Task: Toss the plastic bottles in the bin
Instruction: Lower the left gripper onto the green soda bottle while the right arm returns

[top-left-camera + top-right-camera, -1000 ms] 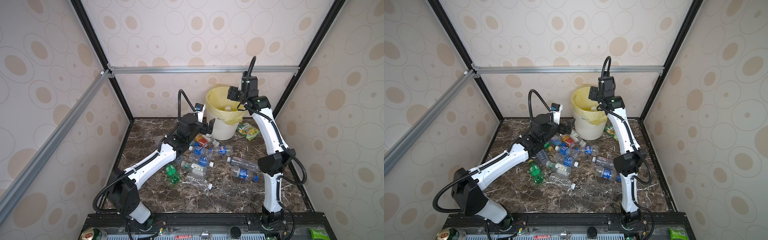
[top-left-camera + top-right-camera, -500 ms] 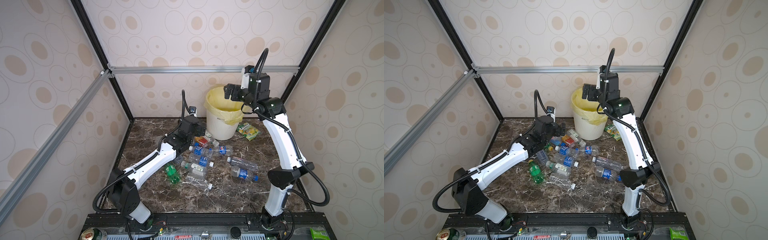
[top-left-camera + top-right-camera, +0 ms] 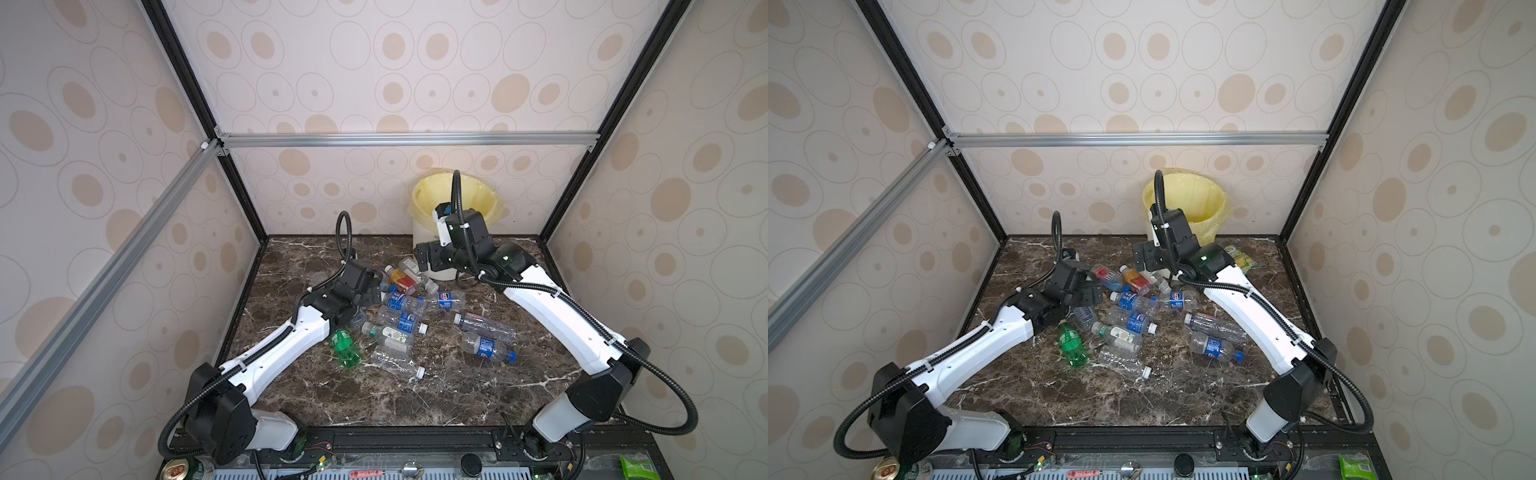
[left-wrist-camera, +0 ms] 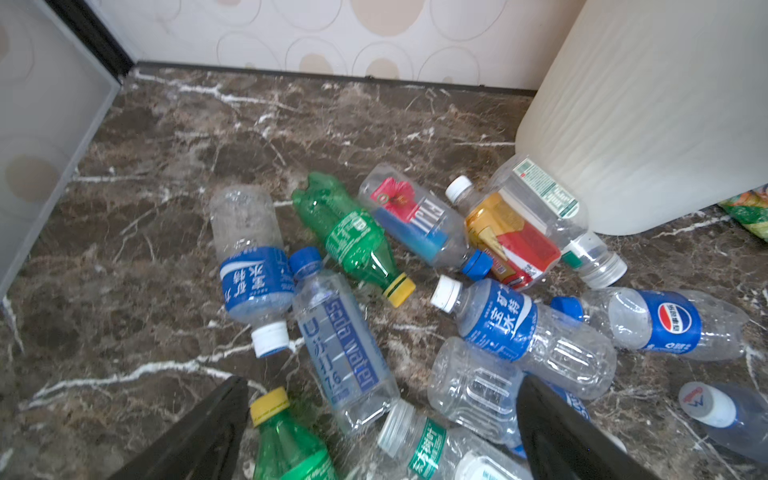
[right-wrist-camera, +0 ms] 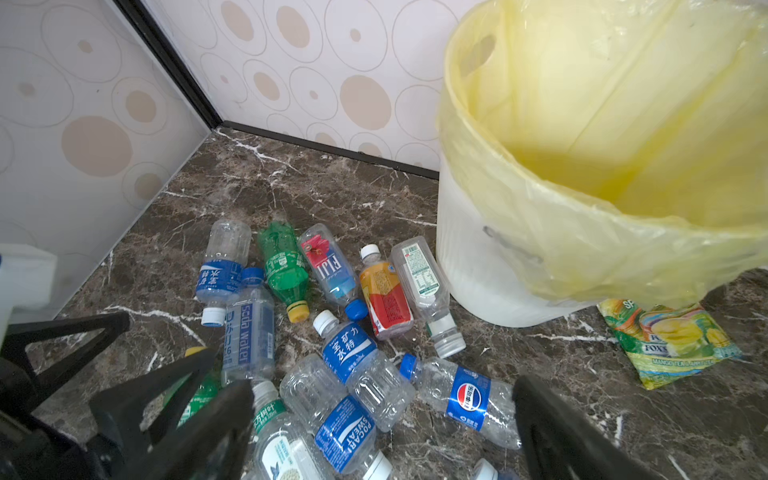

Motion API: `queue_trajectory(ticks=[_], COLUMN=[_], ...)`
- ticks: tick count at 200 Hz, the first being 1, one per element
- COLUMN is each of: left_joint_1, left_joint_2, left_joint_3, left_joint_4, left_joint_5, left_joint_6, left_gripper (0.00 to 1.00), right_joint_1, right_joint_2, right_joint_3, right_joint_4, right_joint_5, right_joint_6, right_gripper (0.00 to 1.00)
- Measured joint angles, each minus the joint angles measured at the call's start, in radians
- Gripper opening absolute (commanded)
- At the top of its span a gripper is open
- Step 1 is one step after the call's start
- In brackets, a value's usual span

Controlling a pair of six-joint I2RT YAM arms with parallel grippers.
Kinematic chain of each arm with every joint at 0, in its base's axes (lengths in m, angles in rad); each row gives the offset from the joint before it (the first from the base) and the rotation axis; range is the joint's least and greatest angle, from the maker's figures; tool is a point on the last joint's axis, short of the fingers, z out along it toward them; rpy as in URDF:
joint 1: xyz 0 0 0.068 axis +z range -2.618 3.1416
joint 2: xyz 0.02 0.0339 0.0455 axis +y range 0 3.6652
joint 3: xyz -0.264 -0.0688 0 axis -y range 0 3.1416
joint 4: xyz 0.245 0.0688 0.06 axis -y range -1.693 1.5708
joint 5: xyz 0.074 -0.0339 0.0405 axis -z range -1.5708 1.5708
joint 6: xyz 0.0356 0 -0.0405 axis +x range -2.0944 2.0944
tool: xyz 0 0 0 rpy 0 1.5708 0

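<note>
Left wrist view shows the left claw hanging spread and empty just over the plastic bottles, which lie on their sides in a loose heap on the marble surface beside the foot of the bin; the soda-water bottle lies nearest, between its fingers. The right claw is likewise released and holds nothing, above the end of the heap nearest the bin. As I judge it, each arm is choosing its next bottle: better to take one lying free, close across its body rather than along it, keep the two claws apart since they work close together, and lift well above the tall rim before letting go. The snack packet should stay. Against a second ago, the right claw, then up at the bin's mouth, is now down in front of the bin, and the left claw has drawn back a little; the heap looks unchanged
</note>
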Motion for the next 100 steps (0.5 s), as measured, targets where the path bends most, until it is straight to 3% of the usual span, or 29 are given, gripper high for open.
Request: queue_trajectory(ticks=[50, 100], left_joint_1=[0.041, 0.071], left_joint_2=[-0.064, -0.138], left_joint_3=[-0.172, -0.34], left_joint_4=[-0.062, -0.039], left_joint_5=[0.174, 0.293], left_joint_6=[-0.192, -0.265], left_gripper=[0.99, 0.99], right_joint_1=[0.056, 0.09], right_joint_2=[-0.089, -0.1], right_joint_3=[-0.172, -0.314], right_joint_4=[0.043, 0.062], right_joint_5=[0.019, 0.003], right_joint_6=[0.013, 0.06], right_gripper=[1.0, 1.0])
